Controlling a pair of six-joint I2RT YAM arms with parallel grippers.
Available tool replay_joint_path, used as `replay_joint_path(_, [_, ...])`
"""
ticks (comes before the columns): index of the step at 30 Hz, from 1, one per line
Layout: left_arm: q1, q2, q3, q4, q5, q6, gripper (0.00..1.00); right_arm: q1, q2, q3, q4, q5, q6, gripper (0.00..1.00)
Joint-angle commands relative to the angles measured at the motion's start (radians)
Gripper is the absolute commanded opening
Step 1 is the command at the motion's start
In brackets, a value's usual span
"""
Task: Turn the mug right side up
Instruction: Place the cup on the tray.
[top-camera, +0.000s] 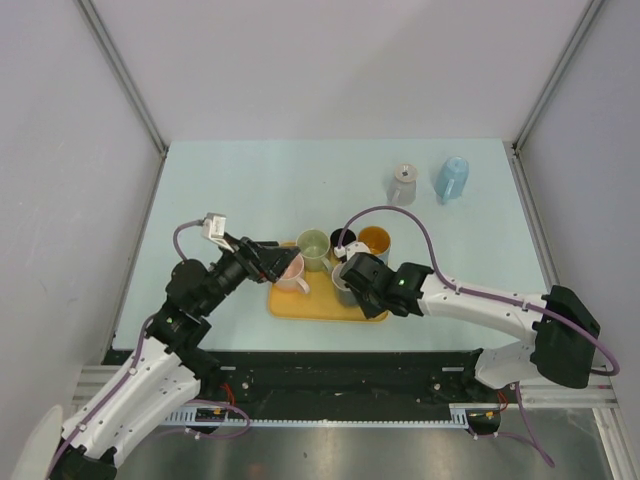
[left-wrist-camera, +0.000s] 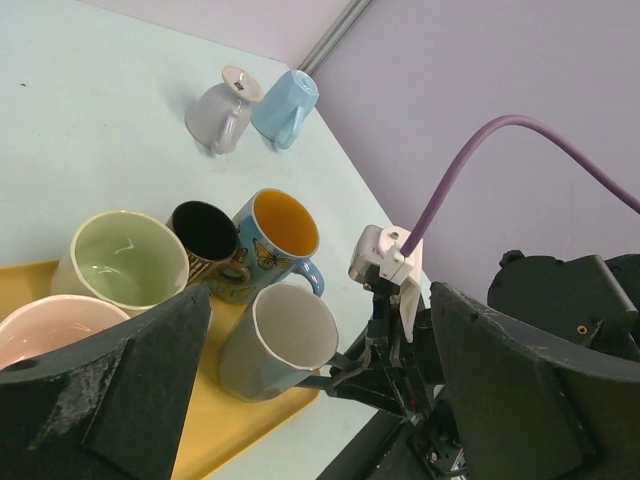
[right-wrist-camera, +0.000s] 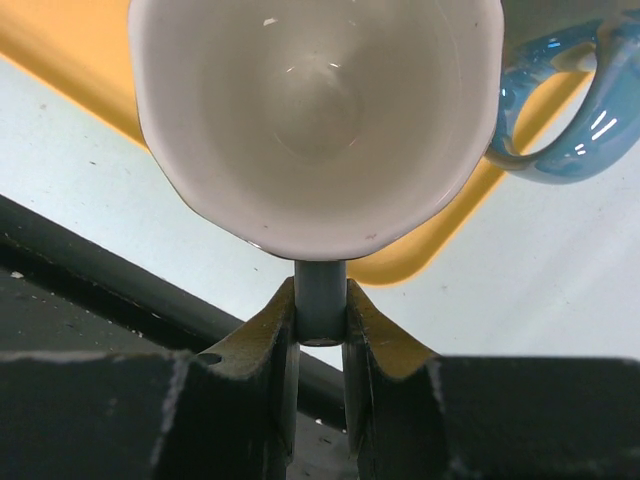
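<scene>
A grey mug (left-wrist-camera: 280, 345) with a white inside stands tilted at the near right corner of the yellow tray (left-wrist-camera: 215, 430), mouth up. My right gripper (right-wrist-camera: 320, 300) is shut on its handle (right-wrist-camera: 320, 285), and in the top view that gripper (top-camera: 352, 280) is at the tray's right end. I cannot tell whether the mug's base touches the tray. My left gripper (top-camera: 283, 262) is open high above the tray's left end, where a pink mug (top-camera: 292, 268) stands, and holding nothing; its dark fingers (left-wrist-camera: 140, 390) frame the left wrist view.
On the tray also stand a green mug (top-camera: 313, 243), a black mug (left-wrist-camera: 205, 232) and a blue butterfly mug (left-wrist-camera: 275, 230) with an orange inside. At the table's far right, a grey mug (top-camera: 403, 184) and a blue mug (top-camera: 452, 178) stand upside down.
</scene>
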Motion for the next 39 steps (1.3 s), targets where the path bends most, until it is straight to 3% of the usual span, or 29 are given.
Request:
replay_joint_path(1, [0.006,-0.017,0.004,0.004,-0.015,0.037,0.95,0.008,-0.016,0.018,0.125,0.068,0.018,0.00])
replay_joint_path(17, [0.006,-0.025,-0.010,-0.034,-0.046,0.024,0.97,-0.116,0.047,0.018,0.229,0.003,-0.006,0.00])
replay_joint_path(30, [0.006,0.005,-0.010,-0.034,-0.046,0.027,0.98,-0.102,0.076,0.018,0.237,-0.007,0.018,0.00])
replay_joint_path(33, [0.007,0.008,-0.011,-0.034,-0.045,0.024,0.98,-0.102,0.064,0.017,0.210,-0.004,0.031,0.08])
replay_joint_path(37, [0.006,0.011,-0.011,-0.036,-0.045,0.019,0.98,-0.098,0.052,0.017,0.182,-0.007,0.040,0.29])
replay_joint_path(39, [0.007,0.014,-0.010,-0.036,-0.045,0.021,0.98,-0.095,0.045,0.018,0.174,-0.010,0.041,0.35])
